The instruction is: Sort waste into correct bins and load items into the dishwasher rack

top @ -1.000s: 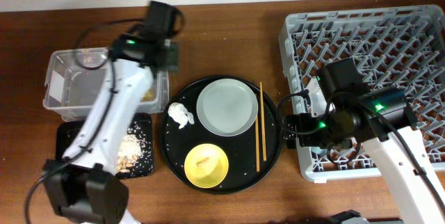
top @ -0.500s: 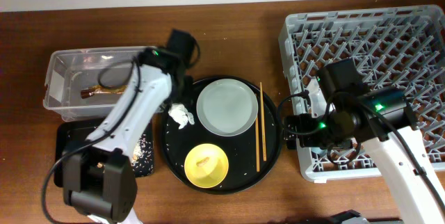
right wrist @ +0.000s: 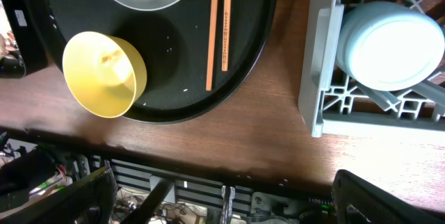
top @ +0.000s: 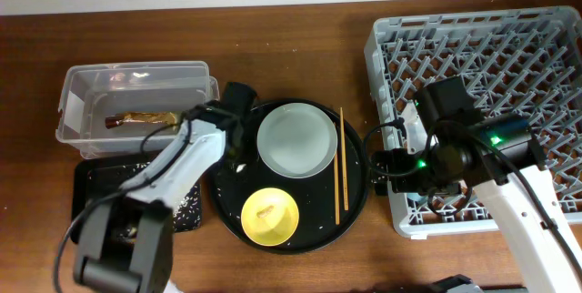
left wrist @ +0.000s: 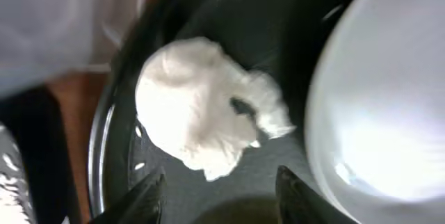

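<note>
Because the crumpled white tissue [left wrist: 208,116] lies on the round black tray [top: 355,204], close beside the pale grey-green plate [left wrist: 389,92], the left gripper [left wrist: 219,196] hangs low over it. Its jaws stand apart and hold nothing, I think ready to close on the tissue without touching the plate. The brown-gold wrapper [top: 141,117] lies in the clear tub [top: 73,88]. The right gripper [right wrist: 229,200] waits at the rack's [top: 546,29] corner, jaws wide and empty, above the light blue cup [right wrist: 393,43].
</note>
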Robot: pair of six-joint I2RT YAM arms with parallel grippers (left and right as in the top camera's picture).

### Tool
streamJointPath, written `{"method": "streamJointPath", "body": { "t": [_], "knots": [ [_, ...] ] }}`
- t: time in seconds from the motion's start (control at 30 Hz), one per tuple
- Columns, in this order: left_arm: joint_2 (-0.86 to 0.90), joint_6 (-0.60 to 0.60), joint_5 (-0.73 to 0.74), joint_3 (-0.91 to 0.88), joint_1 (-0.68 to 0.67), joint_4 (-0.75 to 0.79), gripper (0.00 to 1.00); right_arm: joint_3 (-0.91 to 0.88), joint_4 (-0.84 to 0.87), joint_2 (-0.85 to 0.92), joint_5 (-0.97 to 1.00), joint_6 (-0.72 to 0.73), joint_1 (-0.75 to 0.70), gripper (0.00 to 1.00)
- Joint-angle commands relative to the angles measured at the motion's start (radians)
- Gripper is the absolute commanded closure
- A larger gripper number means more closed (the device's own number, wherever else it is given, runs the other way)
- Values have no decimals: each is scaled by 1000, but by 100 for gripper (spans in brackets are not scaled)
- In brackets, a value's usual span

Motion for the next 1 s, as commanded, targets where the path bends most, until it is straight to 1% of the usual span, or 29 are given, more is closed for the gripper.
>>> {"method": "streamJointPath", "body": {
  "t": [0.0, 0.1, 0.13, 0.23, 0.27, 0.3, 0.33, 0.37, 0.4, 0.47, 0.53, 0.6, 0.63, 0.7, 0.73, 0.77, 0.8, 0.83, 0.87, 0.93, 0.97],
  "knots": [
    [-43, -24, -87, 8, -2, 90, 40, 3, -1, -2, 2, 5, 7, 2],
    [2, -39, -97, -17, -3, 153, 38, 3, -1, -2, 2, 5, 7, 1],
    [26, -39, -107, -17, -3, 158, 37, 3, -1, -2, 2, 5, 7, 2],
    [91, -39, -131, -17, -3, 142, 38, 3, -1, -2, 2, 5, 7, 2],
    [98, -39, -111, -17, -3, 130, 46, 3, -1, -2, 2, 5, 7, 2],
    [91, -39, -84, -15, -3, 123, 58, 3, -1, -2, 2, 5, 7, 2],
    [78, -39, -63, -9, -3, 109, 74, 3, 0, -2, 2, 5, 7, 2],
    [63, -42, -58, -2, -3, 90, 87, 3, -1, -2, 2, 5, 7, 2],
    [17, -47, -61, 23, -3, 40, 100, 3, -1, -2, 2, 5, 7, 2],
    [-64, -46, -69, 77, 5, -39, 100, 3, -1, -2, 2, 5, 7, 2],
    [-170, -25, -173, 143, 35, -100, 100, 3, -1, -2, 2, 5, 7, 2],
    [-238, 23, -267, 153, 76, -71, 100, 3, -1, -2, 2, 5, 7, 2],
    [-251, 23, -321, 153, 112, -42, 100, 3, -1, -2, 2, 5, 7, 2],
    [-235, 23, -349, 152, 177, 16, 100, 3, 0, -2, 2, 5, 7, 2],
    [-202, 43, -356, 152, 235, 78, 93, 3, 0, -2, 2, 5, 7, 2],
    [-177, 51, -348, 152, 270, 125, 13, 3, 0, -2, 2, 5, 7, 2],
    [-167, 84, -308, 160, 290, 135, 1, 3, 0, -2, 3, 5, 7, 1],
    [-177, 166, -244, 201, 299, 89, 1, 3, 3, -2, 23, 5, 7, 2],
    [-203, 204, -232, 273, 293, -3, 1, 3, 8, -2, 36, 5, 7, 2],
    [-253, 264, -232, 383, 274, -138, 1, 3, 18, -2, 35, 6, 7, 2],
    [-298, 274, -232, 473, 262, -242, 1, 3, 26, -2, 35, 6, 7, 2]
  ]
}}
